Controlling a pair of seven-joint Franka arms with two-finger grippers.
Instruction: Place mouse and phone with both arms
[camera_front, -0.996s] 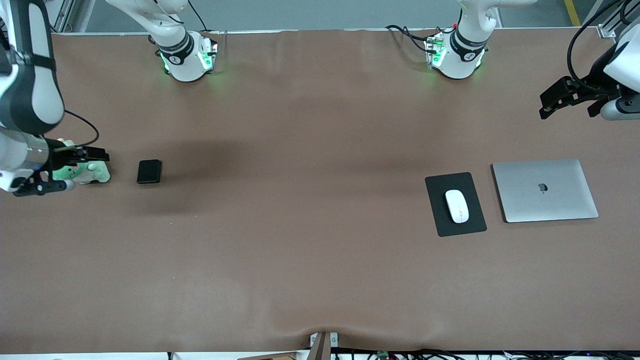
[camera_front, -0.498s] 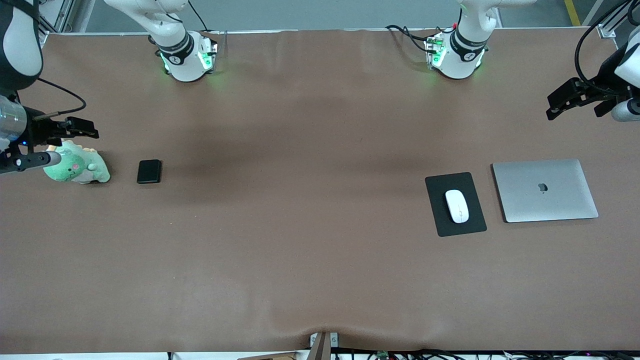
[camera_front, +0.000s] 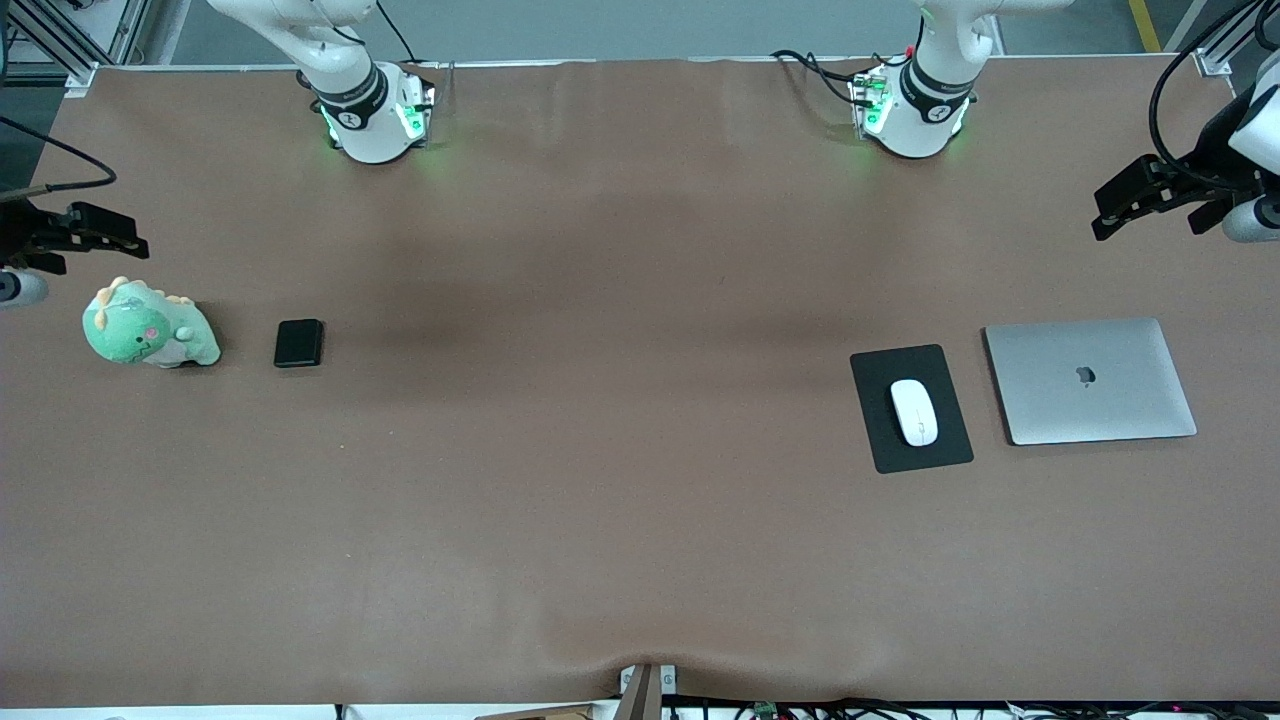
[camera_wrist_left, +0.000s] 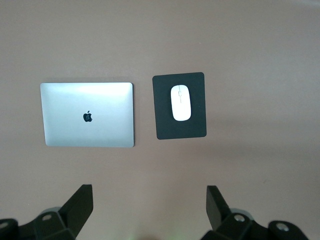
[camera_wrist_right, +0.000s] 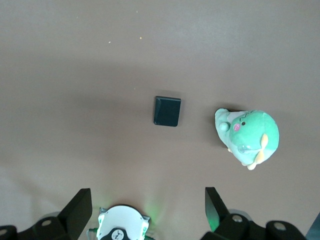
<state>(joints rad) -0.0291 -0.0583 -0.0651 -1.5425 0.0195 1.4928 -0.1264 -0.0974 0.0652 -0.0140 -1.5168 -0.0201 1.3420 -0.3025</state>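
The left gripper (camera_wrist_left: 147, 210) has its fingers (camera_wrist_left: 77, 205) spread wide apart with nothing between them. In the front view this gripper (camera_front: 1150, 195) hangs in the air over the table's (camera_front: 620, 500) edge at the left arm's end, above bare brown cloth and well apart from everything on it. Its wrist view looks straight down on the mouse (camera_wrist_left: 180, 102), which lies flat in the middle of a black mouse pad (camera_wrist_left: 180, 131), and on a closed silver laptop (camera_wrist_left: 88, 114) just beside the pad.

The right gripper (camera_wrist_right: 147, 210) also has its fingers (camera_wrist_right: 215, 205) released and wide, holding nothing. In the front view it (camera_front: 85, 230) hangs up over the table's edge at the right arm's end, above and apart from a green plush dinosaur (camera_front: 145, 330). Its wrist view shows the phone (camera_wrist_right: 167, 111) lying flat on the bare table, with the plush (camera_wrist_right: 247, 136) near it but not touching, and the green-lit base of the right arm (camera_wrist_right: 122, 225) between the fingers.

In the front view the phone (camera_front: 299, 343) rests beside the plush, toward the middle of the table from it. The mouse (camera_front: 914, 411) sits on its pad (camera_front: 910, 455) toward the left arm's end, the laptop (camera_front: 1090, 380) just beside the pad and closer to that end. Phone and mouse are well apart.
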